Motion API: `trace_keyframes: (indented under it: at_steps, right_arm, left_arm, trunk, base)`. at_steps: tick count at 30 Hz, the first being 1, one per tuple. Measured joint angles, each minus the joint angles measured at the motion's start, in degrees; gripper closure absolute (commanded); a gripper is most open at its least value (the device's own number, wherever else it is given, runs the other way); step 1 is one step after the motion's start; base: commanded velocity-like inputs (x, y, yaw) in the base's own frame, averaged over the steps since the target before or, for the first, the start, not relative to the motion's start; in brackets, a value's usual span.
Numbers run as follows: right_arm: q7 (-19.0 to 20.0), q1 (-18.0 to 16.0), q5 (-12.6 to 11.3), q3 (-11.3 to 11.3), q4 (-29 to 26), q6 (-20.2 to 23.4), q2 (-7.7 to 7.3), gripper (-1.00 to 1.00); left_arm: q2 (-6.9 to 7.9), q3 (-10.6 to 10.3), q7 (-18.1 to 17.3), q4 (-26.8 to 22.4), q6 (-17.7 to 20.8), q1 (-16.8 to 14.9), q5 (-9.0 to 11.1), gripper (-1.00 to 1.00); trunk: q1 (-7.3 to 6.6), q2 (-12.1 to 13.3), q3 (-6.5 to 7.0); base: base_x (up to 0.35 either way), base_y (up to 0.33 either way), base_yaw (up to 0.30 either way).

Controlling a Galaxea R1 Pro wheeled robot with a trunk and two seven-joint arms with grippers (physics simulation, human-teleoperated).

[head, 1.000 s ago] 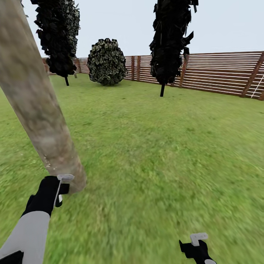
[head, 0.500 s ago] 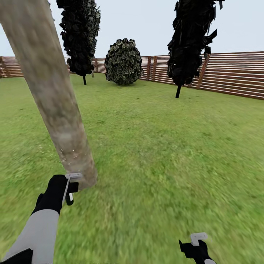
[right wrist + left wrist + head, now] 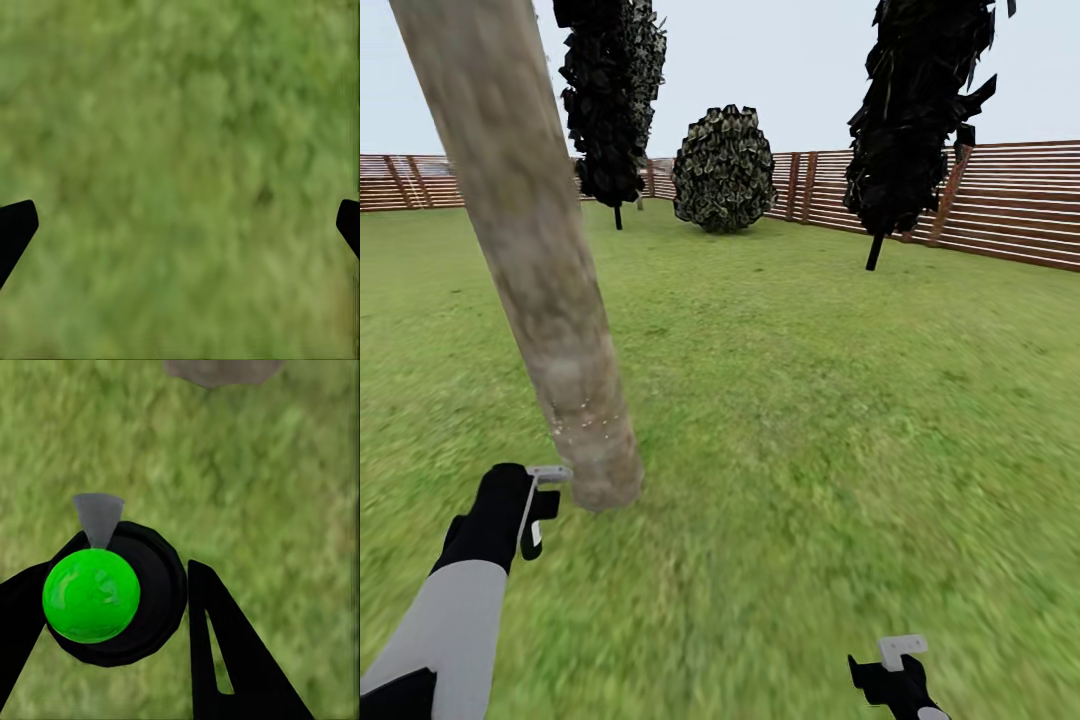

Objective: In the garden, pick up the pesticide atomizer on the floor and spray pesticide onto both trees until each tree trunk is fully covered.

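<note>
**Atomizer in hand, nozzle at first trunk, spraying still to finish**

Picked up already: the pesticide atomizer [image 3: 112, 592], off the floor [image 3: 810, 420] and clamped between the two fingers of the left gripper [image 3: 532, 508], seen from above in the left wrist view as a dark round body with a bright green cap and a grey nozzle. Held low at far left of the head view, grey trigger head just beside the foot of the tree trunk [image 3: 530, 250], nozzle turned toward it. A few pale specks near the trunk's base, possibly spray; coverage cannot be judged. Probably still ahead: the rest of this trunk, then a second tree.

Counted, left to right in the head view:
- One thick pale mottled trunk, leaning across the left side.
- Two narrow black cypress-like trees [image 3: 610, 100], one behind the trunk, one at right.
- One rounded dark bush [image 3: 724, 170] between them, by the fence [image 3: 1010, 200].
- One atomizer.
- Two grippers: the left loaded; the right gripper [image 3: 900, 665] low at the right edge, jaws wide apart over bare grass, holding nothing.
</note>
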Motion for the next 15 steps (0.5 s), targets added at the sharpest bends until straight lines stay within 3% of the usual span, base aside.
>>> trace_keyframes:
  at_steps: [6, 15]
  right_arm:
    - [0.0, 0.0, 0.0, 0.0, 0.0, 0.0, -0.17, -1.0]
    - [-0.1, 0.0, 0.0, 0.0, 0.0, 0.0, -0.17, -1.0]
  left_arm:
    - [-0.1, 0.0, 0.0, -0.2, 0.1, -0.1, 0.0, 1.0]
    - [0.13, 0.0, 0.2, -0.2, 0.1, -0.2, -0.2, 1.0]
  trunk:
    - [0.01, 0.0, 0.0]
    - [0.02, 0.0, 0.0]
  base:
    - [0.11, -0.242, 0.0]
    - [-0.094, -0.256, 0.023]
